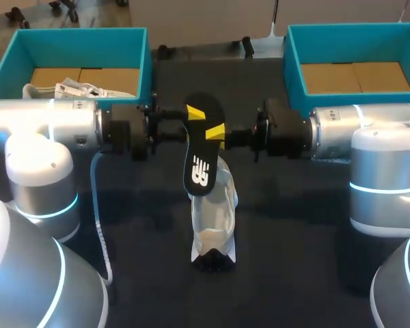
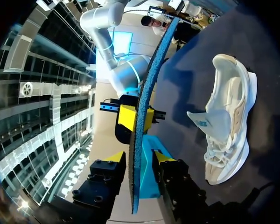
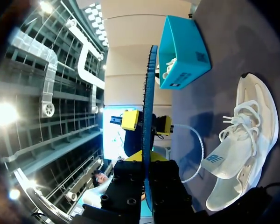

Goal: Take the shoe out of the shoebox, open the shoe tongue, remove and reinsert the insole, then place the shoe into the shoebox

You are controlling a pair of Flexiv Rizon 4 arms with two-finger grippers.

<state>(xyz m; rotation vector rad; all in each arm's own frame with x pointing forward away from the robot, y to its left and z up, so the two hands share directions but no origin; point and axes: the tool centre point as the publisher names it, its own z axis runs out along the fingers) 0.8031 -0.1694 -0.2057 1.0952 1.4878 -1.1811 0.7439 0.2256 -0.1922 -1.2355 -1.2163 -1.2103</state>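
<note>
The right gripper (image 3: 147, 161) has its jaws clamped on the insole (image 1: 201, 154); in its own wrist view both press flat against the edge-on insole, and the left wrist view shows its yellow tips bearing on both faces. The left gripper (image 2: 139, 157) meets it from the opposite side with the insole passing between its jaws. These stand close on either face, but they are still part open, so the left gripper does not yet grip it. The insole is black on the face shown to the head view and blue in both wrist views. It is held in the air over the middle of the worktop (image 1: 294, 239). Directly below it the pale shoe (image 1: 215, 219) stands on its sole, outside both boxes. The head view overlaps the two, but both wrist views show dark worktop between insole and shoe, so they are apart. The shoe tongue (image 3: 219, 161) stands lifted off the laces. Two teal shoeboxes sit at the far edge: the left shoebox (image 1: 75, 37) behind the left arm and the right shoebox (image 1: 342, 34) behind the right. The left one holds a white item (image 1: 75, 89), partly hidden by the arm and not identifiable. The near end of the shoe is dark and hard to make out.
</note>
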